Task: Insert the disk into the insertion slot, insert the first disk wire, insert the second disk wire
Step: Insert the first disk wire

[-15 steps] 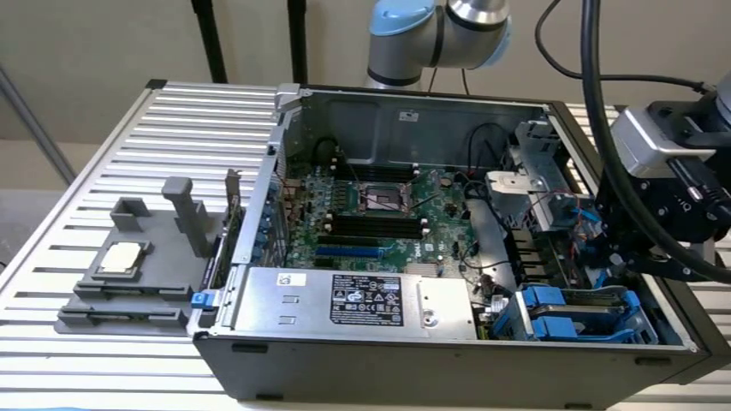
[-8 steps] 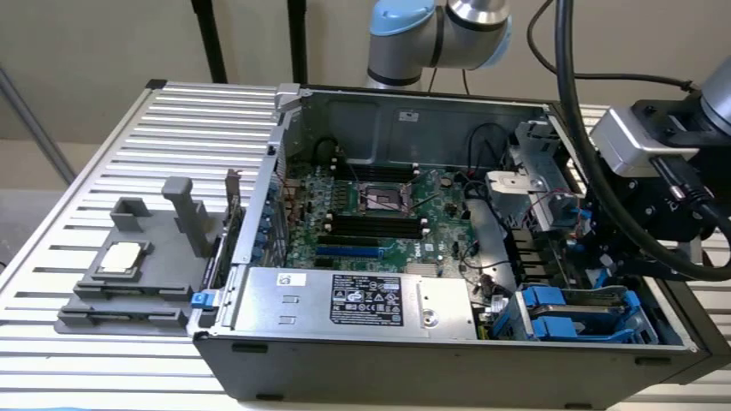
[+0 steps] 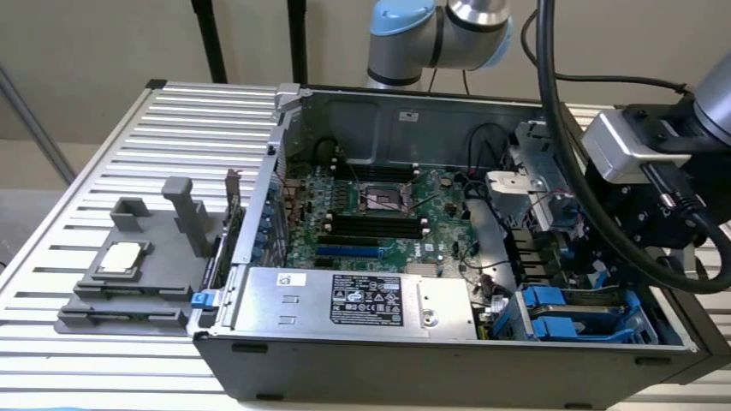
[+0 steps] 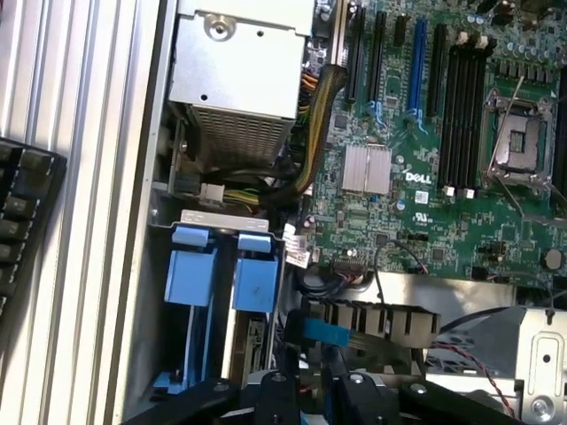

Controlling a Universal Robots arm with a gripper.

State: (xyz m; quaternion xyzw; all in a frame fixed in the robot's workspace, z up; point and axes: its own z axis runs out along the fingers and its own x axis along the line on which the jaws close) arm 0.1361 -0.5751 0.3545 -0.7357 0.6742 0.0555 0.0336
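The insertion slot [image 4: 205, 228] is a blue-grey drive cage in the case's corner, with bright blue latch tabs [image 4: 255, 283] at its mouth. It also appears at the exterior view's lower right [image 3: 577, 318]. Blue frames fill the cage; the disk's label is hidden and only a grey edge [image 4: 254, 341] shows between them. My gripper [image 4: 312, 382] hangs just beside the cage over the drive bay. Its black fingers [image 4: 270, 394] are closed on a disk wire with a blue connector [image 4: 326, 335]. In the exterior view the gripper [image 3: 608, 248] reaches down into the case's right end.
A silver box with a black label [image 3: 354, 300] lies along the case's front wall. The motherboard [image 3: 377, 214] fills the middle, with black cable bundles [image 4: 319, 133] beside the cage. A grey fixture with a small part [image 3: 120, 261] stands on the slatted table at the exterior view's left.
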